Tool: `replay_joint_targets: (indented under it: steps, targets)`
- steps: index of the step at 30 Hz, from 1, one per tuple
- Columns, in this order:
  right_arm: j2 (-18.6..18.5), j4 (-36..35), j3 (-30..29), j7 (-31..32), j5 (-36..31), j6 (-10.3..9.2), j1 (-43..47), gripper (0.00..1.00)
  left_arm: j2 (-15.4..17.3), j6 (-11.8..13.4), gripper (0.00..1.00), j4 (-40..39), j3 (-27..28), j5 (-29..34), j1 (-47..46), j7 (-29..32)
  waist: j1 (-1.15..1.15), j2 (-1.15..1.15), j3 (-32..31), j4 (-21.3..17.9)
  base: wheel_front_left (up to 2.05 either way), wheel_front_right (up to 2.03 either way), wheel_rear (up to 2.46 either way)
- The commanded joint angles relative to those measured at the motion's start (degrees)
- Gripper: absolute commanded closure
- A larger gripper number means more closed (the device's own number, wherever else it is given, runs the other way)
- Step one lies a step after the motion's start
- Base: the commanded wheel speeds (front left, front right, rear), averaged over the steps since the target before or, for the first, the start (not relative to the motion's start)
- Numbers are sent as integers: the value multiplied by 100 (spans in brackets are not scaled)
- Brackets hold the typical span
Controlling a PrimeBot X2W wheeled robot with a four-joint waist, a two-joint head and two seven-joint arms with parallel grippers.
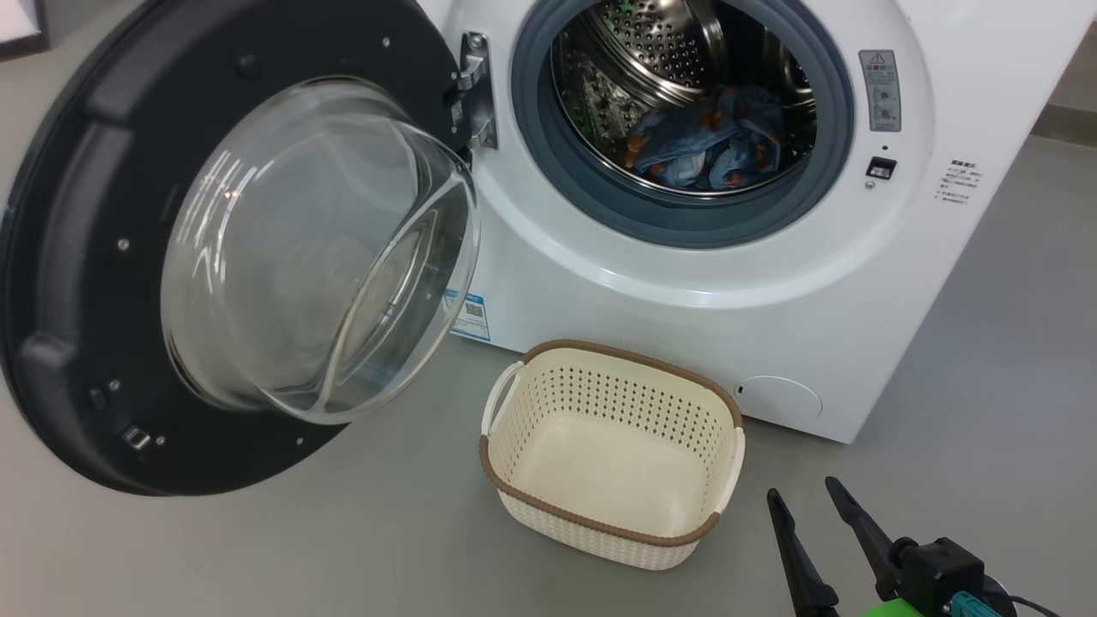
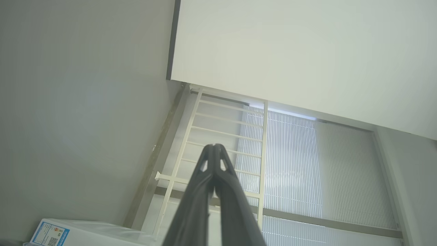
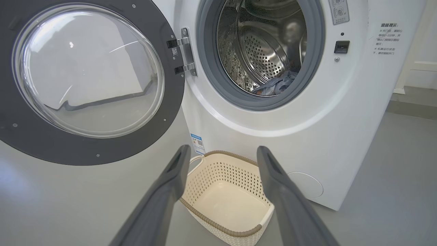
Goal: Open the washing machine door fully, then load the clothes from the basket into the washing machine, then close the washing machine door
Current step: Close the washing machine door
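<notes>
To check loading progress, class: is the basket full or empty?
Empty: the basket shows its bare cream floor; the blue clothes lie in the drum.

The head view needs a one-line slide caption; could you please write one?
Door wide open, clothes in the drum, basket empty on the floor, right tool open nearby.

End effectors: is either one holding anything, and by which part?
Nothing is held. The right end effector is open and empty; the left end effector is shut on nothing.
</notes>
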Motion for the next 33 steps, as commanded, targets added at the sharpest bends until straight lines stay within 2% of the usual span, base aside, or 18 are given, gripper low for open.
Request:
replay_joint_targets:
  steps: [1,20,28,33]
  targets:
    - [-50,-148,143,-27,-33,9,-122,0,447,-54,100,33,-32,26,-270,130,0,0,34,-61,0,0,0]
    - [-50,-133,143,-27,-158,9,-292,0,754,-495,100,1629,-457,-24,-1201,1167,0,0,225,-397,0,0,0]
    - [-50,-126,140,-27,-164,9,-316,0,635,-679,100,2101,-739,68,-1416,1761,0,0,298,-492,0,0,0]
    - [-50,-112,149,-27,-163,9,-368,0,472,-748,100,2289,-930,191,-1550,1917,0,0,321,-532,0,0,0]
